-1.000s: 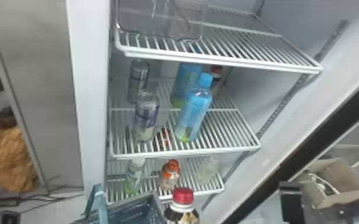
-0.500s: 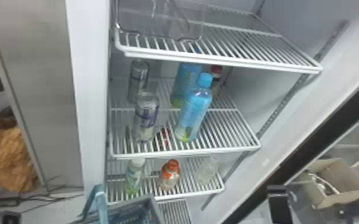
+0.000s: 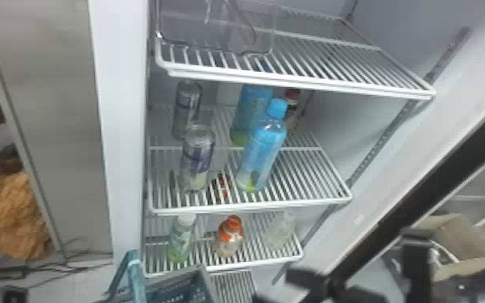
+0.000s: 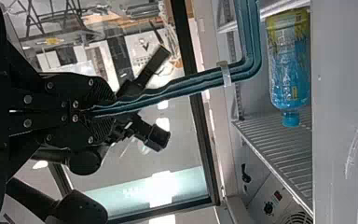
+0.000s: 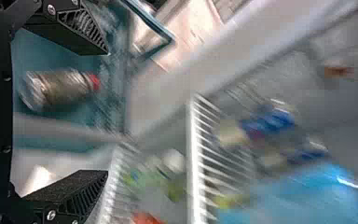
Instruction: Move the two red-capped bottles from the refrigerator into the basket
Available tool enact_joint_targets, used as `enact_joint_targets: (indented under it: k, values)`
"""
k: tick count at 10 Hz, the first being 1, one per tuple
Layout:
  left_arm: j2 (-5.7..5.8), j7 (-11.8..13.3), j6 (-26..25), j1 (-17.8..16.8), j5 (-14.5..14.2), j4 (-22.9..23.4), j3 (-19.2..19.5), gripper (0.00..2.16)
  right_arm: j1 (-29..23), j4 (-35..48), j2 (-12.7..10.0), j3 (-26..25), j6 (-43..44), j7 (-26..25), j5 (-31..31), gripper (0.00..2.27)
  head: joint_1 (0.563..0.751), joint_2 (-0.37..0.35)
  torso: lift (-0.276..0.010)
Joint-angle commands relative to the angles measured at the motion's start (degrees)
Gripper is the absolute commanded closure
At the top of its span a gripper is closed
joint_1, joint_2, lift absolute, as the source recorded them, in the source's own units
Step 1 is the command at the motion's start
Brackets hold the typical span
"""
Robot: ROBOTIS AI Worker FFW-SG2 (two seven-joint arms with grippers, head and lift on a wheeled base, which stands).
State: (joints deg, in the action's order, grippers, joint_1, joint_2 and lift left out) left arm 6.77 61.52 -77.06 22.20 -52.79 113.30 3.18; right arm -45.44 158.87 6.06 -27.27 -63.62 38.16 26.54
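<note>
Red-capped bottle lies in basket, right gripper spread wide

Wire shelves [image 3: 302, 200] are seen inside the refrigerator [image 3: 334, 129], to the left of and beyond the right gripper [image 3: 352, 254]. A blue-capped bottle [image 3: 265, 141] is stood on the middle one, and behind it a second red-capped bottle [image 3: 291, 105] is partly hidden. On the shelf below, an orange-capped bottle [image 3: 230, 237] is kept. An open cardboard box [image 3: 461, 235] is seen to the right, beyond the same gripper.

A second ago a red cap was shown beside the basket [image 3: 179, 278] at the head view's bottom edge; it has gone from there, and the right gripper has been raised further into that view.

The right gripper's fingers are held far apart, with nothing pinched. Between them, farther off, a red-capped bottle [image 5: 58, 88] is seen lying inside the basket. By the left gripper [image 4: 106, 109] the basket handle [image 4: 191, 83] is pinched, its fingers being closed around the bar
</note>
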Motion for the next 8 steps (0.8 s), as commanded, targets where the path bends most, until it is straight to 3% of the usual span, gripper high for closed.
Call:
enact_joint_targets:
  k: [1, 5, 8]
  values:
    - [0.00, 0.0, 0.0, -0.1, -0.1, 0.0, -0.1, 1.20, -1.0, 1.5, -2.5, -3.7, 8.9, -2.0, -1.2, 0.11, 0.695, -0.350, 0.000]
    - [0.44, -0.1, 0.0, -0.8, -0.2, 0.0, -0.3, 1.20, -0.4, -2.8, -4.5, -4.4, 24.0, -6.1, -1.5, 0.11, 0.695, -0.350, 0.000]
    - [0.53, -0.2, 0.0, -0.7, -0.6, -0.3, -0.3, 1.20, 0.2, -8.9, -4.7, -3.8, 36.6, -7.8, -2.9, 0.12, 0.695, -0.350, 0.000]
